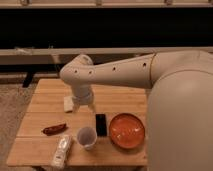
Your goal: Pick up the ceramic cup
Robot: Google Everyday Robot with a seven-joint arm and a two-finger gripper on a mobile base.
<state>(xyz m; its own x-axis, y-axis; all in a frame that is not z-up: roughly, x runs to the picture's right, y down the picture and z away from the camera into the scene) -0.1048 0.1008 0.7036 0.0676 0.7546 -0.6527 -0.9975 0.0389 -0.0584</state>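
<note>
The ceramic cup (87, 137) is small, white and round, with a wide rim. It stands upright near the front edge of the wooden table (45, 97). My white arm reaches in from the right across the table. My gripper (85, 106) hangs below the wrist, behind the cup and above the table's middle. It is apart from the cup and holds nothing that I can see.
An orange plate (127, 130) sits right of the cup, with a black flat oblong (101, 124) between them. A white wrapped packet (62, 150) lies front left, a reddish-brown object (54, 129) left of the cup, and a white item (68, 104) by the wrist.
</note>
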